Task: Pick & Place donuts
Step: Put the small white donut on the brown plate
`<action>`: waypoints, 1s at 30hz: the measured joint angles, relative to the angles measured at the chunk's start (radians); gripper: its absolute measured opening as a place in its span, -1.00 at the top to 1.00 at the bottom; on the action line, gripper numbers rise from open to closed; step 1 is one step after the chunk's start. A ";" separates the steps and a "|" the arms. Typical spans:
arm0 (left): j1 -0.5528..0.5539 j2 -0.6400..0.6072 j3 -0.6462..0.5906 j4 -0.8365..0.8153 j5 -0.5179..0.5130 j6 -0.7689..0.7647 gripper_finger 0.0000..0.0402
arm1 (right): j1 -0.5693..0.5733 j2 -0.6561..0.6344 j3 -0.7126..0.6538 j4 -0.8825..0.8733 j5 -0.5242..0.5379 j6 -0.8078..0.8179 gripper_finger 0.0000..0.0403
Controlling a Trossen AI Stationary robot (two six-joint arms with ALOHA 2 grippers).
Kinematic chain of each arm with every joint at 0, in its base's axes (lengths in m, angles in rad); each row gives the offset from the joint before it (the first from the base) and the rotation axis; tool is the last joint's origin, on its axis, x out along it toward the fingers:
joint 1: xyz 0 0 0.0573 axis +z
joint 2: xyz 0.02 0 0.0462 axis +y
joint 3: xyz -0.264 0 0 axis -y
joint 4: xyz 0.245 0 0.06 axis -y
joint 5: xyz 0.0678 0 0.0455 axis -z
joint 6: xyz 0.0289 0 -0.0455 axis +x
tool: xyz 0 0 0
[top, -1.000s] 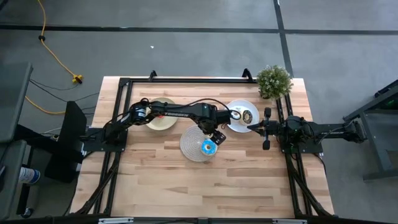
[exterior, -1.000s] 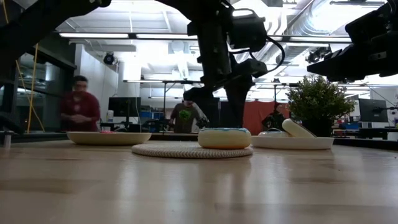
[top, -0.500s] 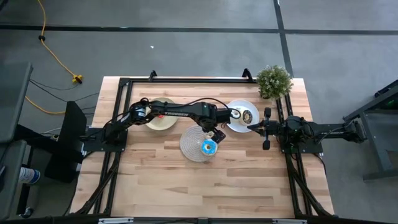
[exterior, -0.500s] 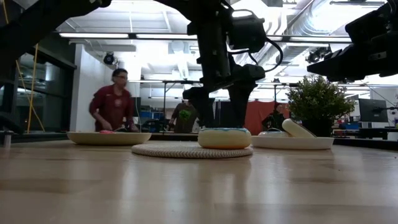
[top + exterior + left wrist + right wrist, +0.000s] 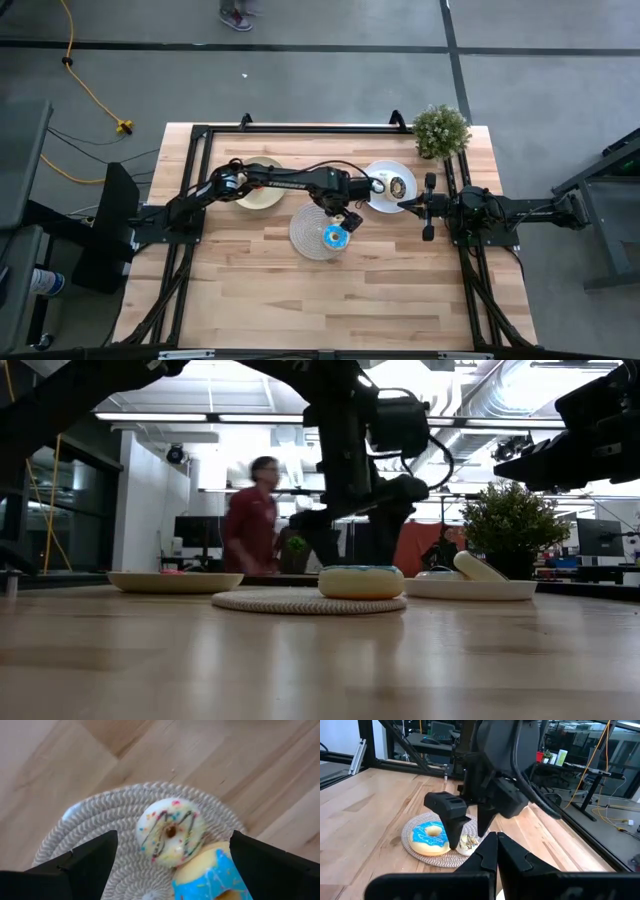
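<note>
Donuts: you see two on the woven mat (image 5: 95, 840), a white one (image 5: 171, 832) and a blue one (image 5: 212, 880), touching, both lying flat. Your left gripper (image 5: 172, 852) hangs spread above them; your right gripper (image 5: 496, 851) is pressed together near the table's right edge.

Robotics lab: desks w/ monitors (image 5: 196, 530), exposed ceiling ducts (image 5: 520, 385).

The grey floor (image 5: 300, 80) carried dark seam lines, with a yellow cable (image 5: 85, 90) lying at 10 o'clock of the table. Beyond the table, ceiling strip lights (image 5: 200, 417) were lit, desks with monitors (image 5: 195, 532) stood, and a person (image 5: 255, 515) in red was present.
</note>
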 joint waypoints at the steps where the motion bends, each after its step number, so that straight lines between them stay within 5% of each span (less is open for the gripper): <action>1: 0.000 0.003 0.002 0.001 0.000 0.000 -0.86 | 0.000 0.000 0.000 0.000 0.000 0.000 1.00; 9: 0.000 0.019 0.000 -0.001 0.016 0.000 -0.84 | 0.000 0.000 0.000 0.000 0.000 0.000 1.00; 30: 0.000 0.019 0.000 0.009 0.044 0.000 -0.39 | 0.000 0.000 0.000 0.000 0.000 0.000 1.00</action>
